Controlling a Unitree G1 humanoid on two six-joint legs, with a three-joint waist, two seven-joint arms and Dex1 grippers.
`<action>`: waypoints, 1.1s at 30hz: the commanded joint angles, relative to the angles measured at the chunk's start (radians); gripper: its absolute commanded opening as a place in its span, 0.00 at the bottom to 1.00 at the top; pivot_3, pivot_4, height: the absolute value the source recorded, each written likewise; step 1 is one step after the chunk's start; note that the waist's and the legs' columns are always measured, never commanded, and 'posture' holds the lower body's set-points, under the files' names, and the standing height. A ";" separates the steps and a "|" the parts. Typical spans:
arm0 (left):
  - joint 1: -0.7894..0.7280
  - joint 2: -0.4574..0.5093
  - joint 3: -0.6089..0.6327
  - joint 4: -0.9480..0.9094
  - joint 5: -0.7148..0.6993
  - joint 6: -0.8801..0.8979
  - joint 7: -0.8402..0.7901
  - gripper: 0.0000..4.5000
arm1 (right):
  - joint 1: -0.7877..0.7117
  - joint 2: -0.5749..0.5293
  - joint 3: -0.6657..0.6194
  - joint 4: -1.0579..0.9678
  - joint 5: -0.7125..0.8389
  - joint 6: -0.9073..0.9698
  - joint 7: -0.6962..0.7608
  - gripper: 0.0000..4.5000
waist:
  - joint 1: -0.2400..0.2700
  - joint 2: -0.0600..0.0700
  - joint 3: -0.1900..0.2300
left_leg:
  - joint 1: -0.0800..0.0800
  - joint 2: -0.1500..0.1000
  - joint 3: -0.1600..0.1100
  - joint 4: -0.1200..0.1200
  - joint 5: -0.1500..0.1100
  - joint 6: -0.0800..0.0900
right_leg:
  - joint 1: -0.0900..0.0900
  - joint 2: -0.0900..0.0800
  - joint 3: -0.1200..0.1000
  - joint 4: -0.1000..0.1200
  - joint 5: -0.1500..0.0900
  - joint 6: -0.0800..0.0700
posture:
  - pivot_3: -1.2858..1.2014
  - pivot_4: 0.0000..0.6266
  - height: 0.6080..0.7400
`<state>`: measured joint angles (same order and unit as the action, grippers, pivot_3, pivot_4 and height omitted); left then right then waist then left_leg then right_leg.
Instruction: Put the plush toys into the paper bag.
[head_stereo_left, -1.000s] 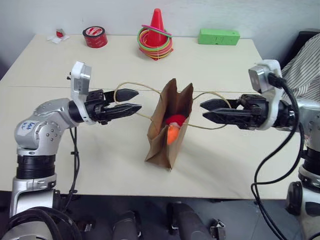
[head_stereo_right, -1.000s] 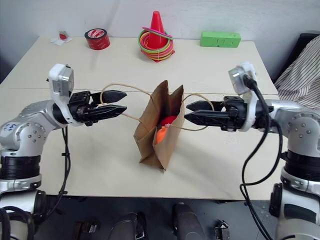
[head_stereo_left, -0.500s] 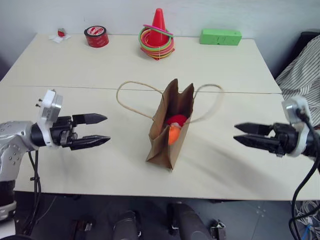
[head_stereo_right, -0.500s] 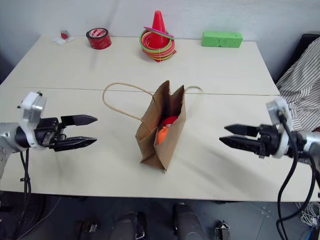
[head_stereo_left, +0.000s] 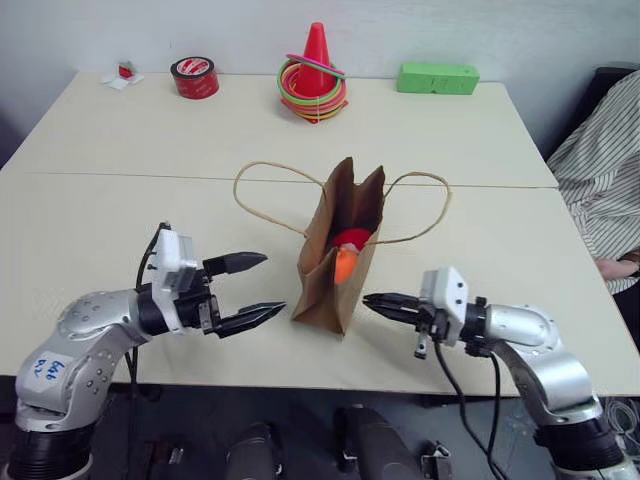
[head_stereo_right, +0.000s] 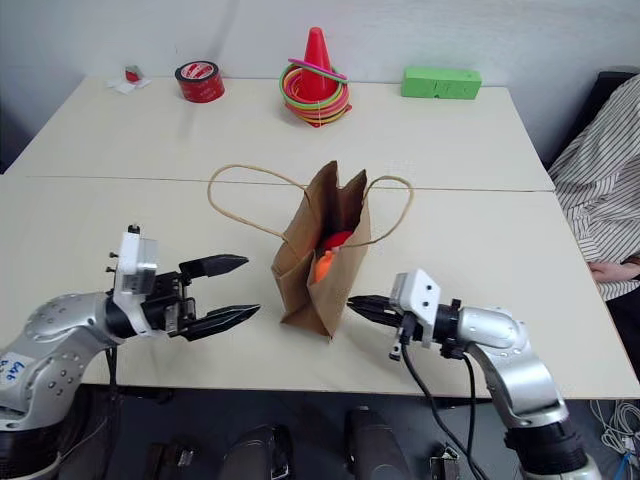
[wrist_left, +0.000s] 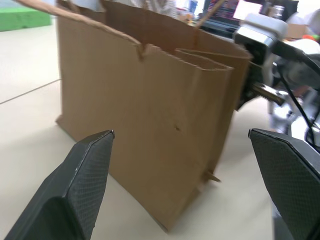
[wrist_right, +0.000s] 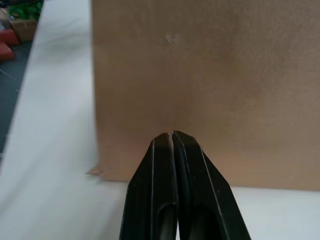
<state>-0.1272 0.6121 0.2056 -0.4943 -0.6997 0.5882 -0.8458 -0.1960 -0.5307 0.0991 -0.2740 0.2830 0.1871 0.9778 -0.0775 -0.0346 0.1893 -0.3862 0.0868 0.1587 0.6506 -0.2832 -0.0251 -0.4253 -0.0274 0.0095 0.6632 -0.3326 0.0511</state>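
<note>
plush toys (head_stereo_left: 346, 252) in paper bag (head_stereo_left: 335, 285) | bag mid-table (head_stereo_left: 150, 230)

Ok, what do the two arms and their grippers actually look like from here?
Both arms have silver-grey metal shells dotted with small bolts and black joint bands. Each wrist carries a white camera block, and black cables trail from both. The left gripper and right gripper each have two black tapering fingers, with a fine cross-hatched texture on the pads. The left arm bears a white sticker with handwriting.

Bright, even light — soft shadows, blurred wrist-view backgrounds
</note>
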 joint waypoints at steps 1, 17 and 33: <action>-0.030 -0.064 -0.065 -0.050 0.040 -0.038 0.091 1.00 | -0.052 0.012 0.060 0.025 -0.037 -0.053 0.013 0.01 | 0.002 0.000 0.000 | 0.000 0.000 0.000 0.000 0.000 0.000 | 0.000 0.000 0.000 0.000 0.000 0.000 | 0.52 0.24 1.00; -0.133 -0.200 -0.209 0.047 0.191 -0.043 0.305 0.87 | -0.206 0.134 0.165 0.103 -0.096 0.012 -0.072 0.00 | 0.007 0.000 0.000 | 0.000 0.000 0.000 0.002 0.000 0.001 | 0.000 0.000 0.000 0.001 0.000 0.000 | 0.52 0.24 1.00; -0.333 0.018 -0.222 0.377 0.063 -0.139 -0.412 0.01 | 0.264 -0.208 -0.292 -0.195 0.219 0.044 0.109 0.00 | 0.048 -0.001 -0.001 | 0.000 -0.004 0.001 0.003 0.000 0.001 | 0.001 0.001 -0.002 0.000 0.000 0.000 | 0.52 0.24 1.00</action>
<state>-0.4364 0.5993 -0.0089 -0.1539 -0.6457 0.5190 -1.1185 0.0413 -0.7109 -0.1011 -0.4486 0.4705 0.2581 1.0469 -0.0300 -0.0353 0.1887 -0.3860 0.0824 0.1594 0.6530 -0.2835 -0.0240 -0.4245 -0.0265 0.0076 0.6628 -0.3332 0.0503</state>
